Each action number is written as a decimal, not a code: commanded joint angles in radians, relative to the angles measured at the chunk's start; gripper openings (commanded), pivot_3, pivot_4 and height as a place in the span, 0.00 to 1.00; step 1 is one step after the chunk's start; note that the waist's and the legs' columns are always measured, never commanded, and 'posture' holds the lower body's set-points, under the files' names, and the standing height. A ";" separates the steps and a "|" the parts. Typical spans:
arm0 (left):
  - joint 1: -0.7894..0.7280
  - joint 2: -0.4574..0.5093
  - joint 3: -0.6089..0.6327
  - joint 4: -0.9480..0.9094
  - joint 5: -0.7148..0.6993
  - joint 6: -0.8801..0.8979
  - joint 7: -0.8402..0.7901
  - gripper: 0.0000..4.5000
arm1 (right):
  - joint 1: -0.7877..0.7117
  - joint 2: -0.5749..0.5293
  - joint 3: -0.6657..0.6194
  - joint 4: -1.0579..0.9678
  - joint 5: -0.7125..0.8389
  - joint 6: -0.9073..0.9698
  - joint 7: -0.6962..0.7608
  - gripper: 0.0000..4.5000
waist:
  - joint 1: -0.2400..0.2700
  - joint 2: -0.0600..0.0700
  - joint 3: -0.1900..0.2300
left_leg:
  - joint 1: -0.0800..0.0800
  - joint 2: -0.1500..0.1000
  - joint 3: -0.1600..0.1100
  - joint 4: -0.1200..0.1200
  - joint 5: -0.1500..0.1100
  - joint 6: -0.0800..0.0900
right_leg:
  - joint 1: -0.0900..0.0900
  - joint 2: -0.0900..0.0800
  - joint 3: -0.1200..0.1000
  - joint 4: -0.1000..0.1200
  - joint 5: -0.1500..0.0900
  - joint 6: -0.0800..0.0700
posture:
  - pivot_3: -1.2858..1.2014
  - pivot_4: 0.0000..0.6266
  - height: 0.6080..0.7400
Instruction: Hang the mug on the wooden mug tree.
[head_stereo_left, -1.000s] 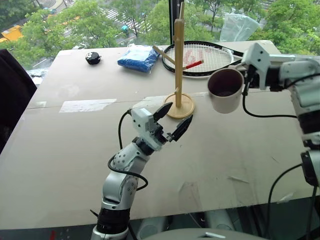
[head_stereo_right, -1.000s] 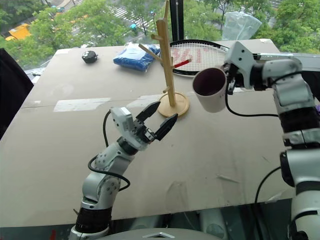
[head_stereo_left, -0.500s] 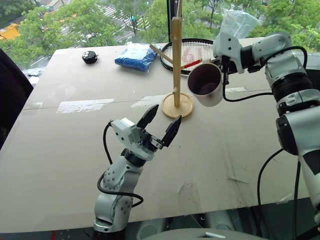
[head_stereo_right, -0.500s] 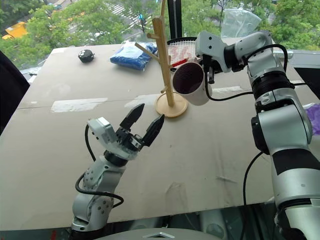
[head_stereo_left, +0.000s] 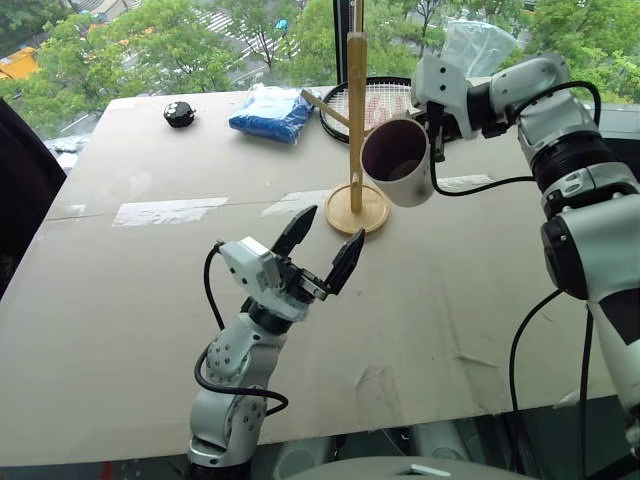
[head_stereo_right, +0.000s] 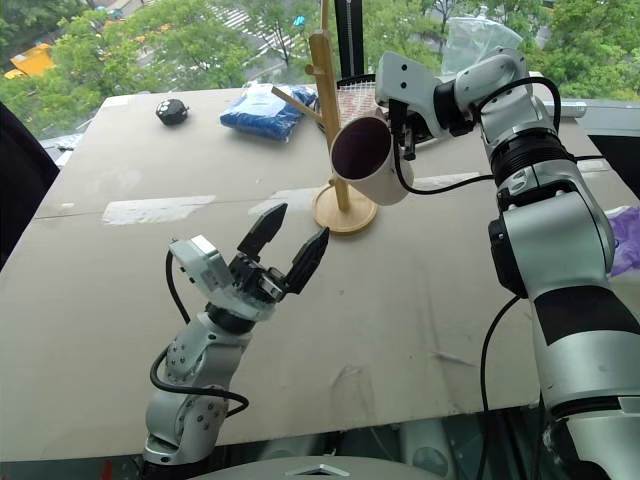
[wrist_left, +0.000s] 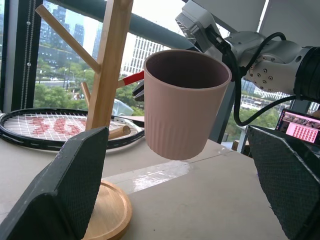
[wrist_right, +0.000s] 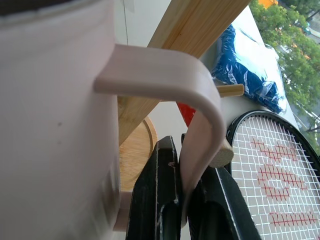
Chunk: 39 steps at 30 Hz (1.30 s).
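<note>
Across my brown cardboard-covered table (head_stereo_left: 140, 300): black-framed tennis racket (head_stereo_left: 400, 100), blue crinkled plastic packet (head_stereo_left: 268, 113), small black round object (head_stereo_left: 180, 114).

A wide beige table (head_stereo_left: 120, 300) carries everything. The wooden mug tree (head_stereo_left: 356, 120) stands on its round disc base at about 12 o'clock of the table's middle. Behind it at 1 o'clock lies a black-framed tennis racket (head_stereo_left: 385, 103), its strings marked red. At 11 o'clock lies a blue plastic packet (head_stereo_left: 270, 112), and further toward 10 o'clock 1 small black round object (head_stereo_left: 180, 114). A pale tape patch (head_stereo_left: 165, 211) sits at 9 o'clock.
</note>
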 joint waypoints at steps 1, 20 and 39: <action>0.013 0.007 -0.001 -0.035 0.006 -0.028 0.004 1.00 | -0.037 -0.047 -0.038 -0.011 0.002 0.019 0.057 0.01 | 0.002 0.000 0.000 | 0.000 0.000 0.000 0.000 0.000 0.000 | 0.000 0.000 0.000 0.000 0.000 0.000 | 0.52 0.24 1.00; 0.035 0.019 -0.018 -0.037 0.024 -0.049 0.020 1.00 | -0.051 0.030 -0.074 0.046 -0.061 0.046 -0.119 0.01 | -0.001 0.001 0.000 | 0.000 0.000 0.001 0.000 0.000 0.000 | 0.000 0.000 0.001 0.000 0.000 0.000 | 0.52 0.24 1.00; 0.056 0.020 -0.045 -0.055 0.040 -0.052 0.049 1.00 | -0.053 -0.016 -0.087 0.058 -0.115 0.090 -0.114 0.01 | -0.002 0.001 0.000 | 0.000 0.000 0.001 0.000 0.000 0.000 | 0.000 0.000 0.001 0.000 0.000 0.000 | 0.52 0.24 1.00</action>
